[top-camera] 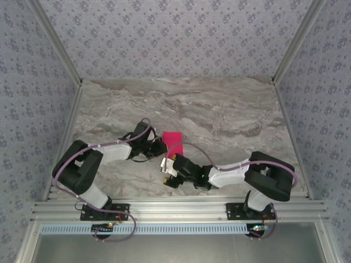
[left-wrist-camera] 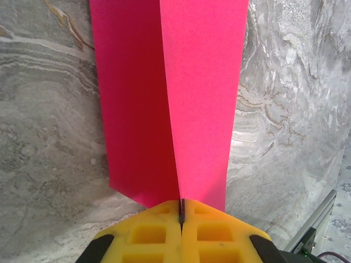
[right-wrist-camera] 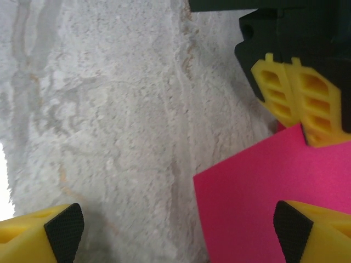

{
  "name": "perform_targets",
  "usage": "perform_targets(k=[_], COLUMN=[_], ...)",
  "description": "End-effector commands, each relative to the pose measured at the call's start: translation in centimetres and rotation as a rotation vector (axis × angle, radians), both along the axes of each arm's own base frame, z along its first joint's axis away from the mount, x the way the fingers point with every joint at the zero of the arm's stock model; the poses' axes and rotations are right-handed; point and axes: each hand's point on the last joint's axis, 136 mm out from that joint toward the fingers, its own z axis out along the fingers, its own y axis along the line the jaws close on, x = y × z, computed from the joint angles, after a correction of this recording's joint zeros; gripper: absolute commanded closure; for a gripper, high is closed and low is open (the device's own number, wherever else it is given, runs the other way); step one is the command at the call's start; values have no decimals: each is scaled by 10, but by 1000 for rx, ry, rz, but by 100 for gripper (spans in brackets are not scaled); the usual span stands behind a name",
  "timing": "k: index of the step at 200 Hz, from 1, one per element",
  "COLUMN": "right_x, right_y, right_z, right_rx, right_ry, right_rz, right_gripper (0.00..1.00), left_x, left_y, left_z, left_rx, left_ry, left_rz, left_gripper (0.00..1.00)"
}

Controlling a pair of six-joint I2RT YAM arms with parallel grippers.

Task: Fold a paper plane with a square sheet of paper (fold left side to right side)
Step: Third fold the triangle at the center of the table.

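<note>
Overhead view of a grey, marble-patterned tabletop [top-camera: 219,109] with two robot arms mounted at its near edge. A square sheet of paper [top-camera: 174,138], bright magenta-pink, sits around the middle of the tabletop, about halfway between the near and far edges. Both arms reach inward toward it from either side.

The left tool [top-camera: 158,147] meets the paper's left side. In the left wrist view its yellow fingers [left-wrist-camera: 159,233] are pressed together, pinching the paper's near edge between them. From that pinch a crease line runs straight away from the camera. The paper on the left of the line looks darker and the paper on the right of it lighter and raised.

The right tool [top-camera: 167,174] sits just near-side of the paper, its jaws spread wide and holding nothing. In the right wrist view its two yellow fingers with black pads [right-wrist-camera: 64,233] stand far apart at the bottom corners. A corner of the pink paper lies on the tabletop between them, toward the right-hand finger. Beyond it, the left tool's closed yellow fingers touch the paper's far side.
</note>
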Motion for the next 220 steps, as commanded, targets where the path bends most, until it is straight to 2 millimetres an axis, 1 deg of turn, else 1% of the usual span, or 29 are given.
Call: perform_targets(k=[1, 18, 29, 51, 58, 65, 91, 96, 132, 135, 152, 158, 169, 191, 196, 204, 220], right_x=[16, 17, 18, 24, 25, 24, 20, 20, 16, 15, 13, 13, 13, 14, 15, 14, 15], right_y=[16, 20, 20, 15, 12, 11, 7, 6, 2, 2, 2, 2, 2, 0, 0, 2, 3], right_z=[23, 25, 23, 23, 22, 22, 19, 19, 13, 12, 11, 10, 8, 7, 7, 9, 10], right_rx=[63, 68, 59, 58, 57, 53, 32, 28, 20, 19, 22, 24, 31, 49, 51, 62, 70], right_ry=[-95, -91, -89, -72, -64, -58, -26, -20, 32, 37, 75, 91, 119, 181, 192, 211, 239], right_rz=[-23, -20, -24, -54, -59, -58, -43, -42, -42, -42, -40, -42, -51, -73, -77, -77, -81], right_gripper=[8, 12, 20, 42, 47, 49, 67, 72, 100, 100, 100, 100, 100, 100, 100, 100, 100], left_x=[0, 0, 0, 0, 0, -1, 0, 0, 0, 1, 3, 3, 5, 8, 9, 11, 18], left_y=[-2, -2, -2, -2, -2, -2, -1, -1, 1, 1, 6, 9, 16, 29, 32, 35, 33], left_z=[13, 13, 13, 13, 12, 12, 12, 12, 11, 12, 16, 18, 24, 36, 39, 44, 55], left_rx=[-36, -36, -36, -32, -31, -30, -25, -25, -12, -12, -8, -7, -1, 18, 23, 29, 33], left_ry=[-19, -21, -20, -20, -20, -18, -19, -20, -25, -27, -37, -44, -62, -91, -99, -112, -145], left_rz=[-9, -10, -11, -12, -13, -15, -16, -15, -21, -22, -22, -21, -18, -21, -23, -26, -51], left_gripper=[100, 100, 100, 100, 100, 100, 100, 100, 100, 100, 91, 86, 80, 62, 59, 58, 58])
